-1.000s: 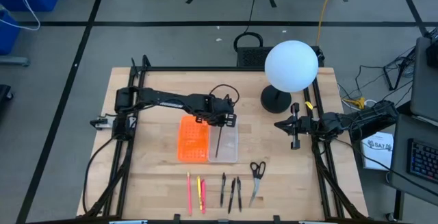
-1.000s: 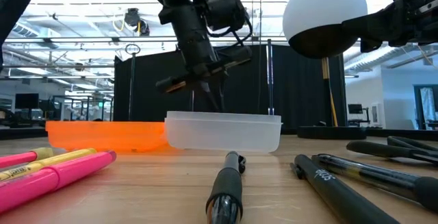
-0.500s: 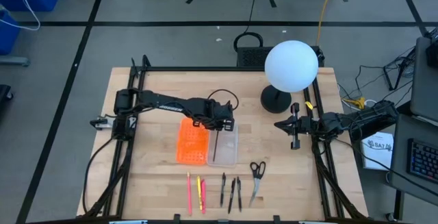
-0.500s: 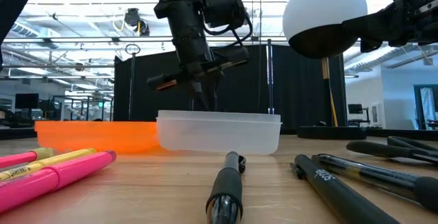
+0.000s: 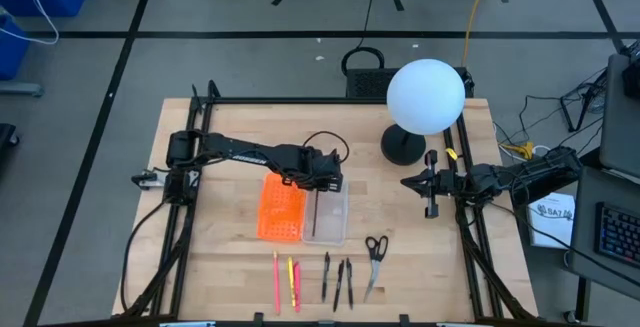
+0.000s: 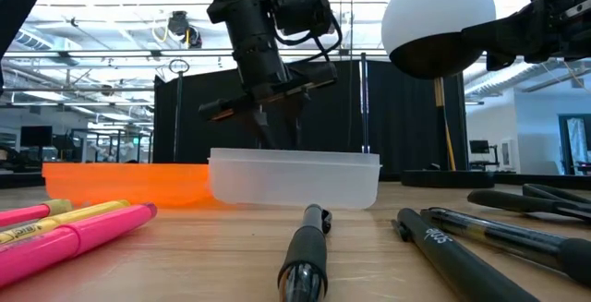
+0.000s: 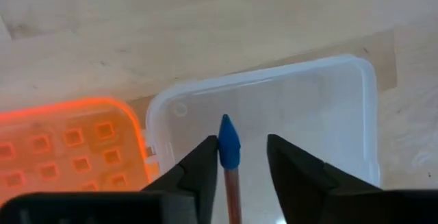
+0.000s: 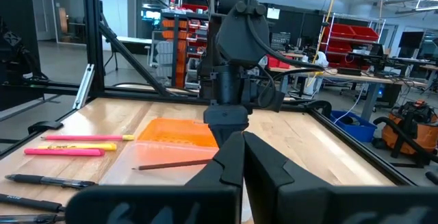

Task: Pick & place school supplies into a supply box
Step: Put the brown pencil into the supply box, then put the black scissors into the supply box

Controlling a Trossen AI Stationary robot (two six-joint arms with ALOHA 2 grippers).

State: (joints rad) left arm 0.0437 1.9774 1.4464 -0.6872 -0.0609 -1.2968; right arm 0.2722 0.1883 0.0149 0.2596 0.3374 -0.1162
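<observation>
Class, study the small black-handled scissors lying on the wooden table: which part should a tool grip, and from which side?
Probably the black-handled scissors at the narrow neck where blades meet handles, from straight above: they lie flat, blades shut, nothing touching them.

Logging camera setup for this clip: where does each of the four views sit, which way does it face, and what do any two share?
High view: overhead, straight down; both arms, clear supply box.
Low view: table height, facing the room; left gripper above the box.
Left wrist view: looks down into the box past its own fingers, pencil between them.
Right wrist view: at the table's right edge, looks across past right gripper.
Shared: orange tray shows in all four.
</observation>
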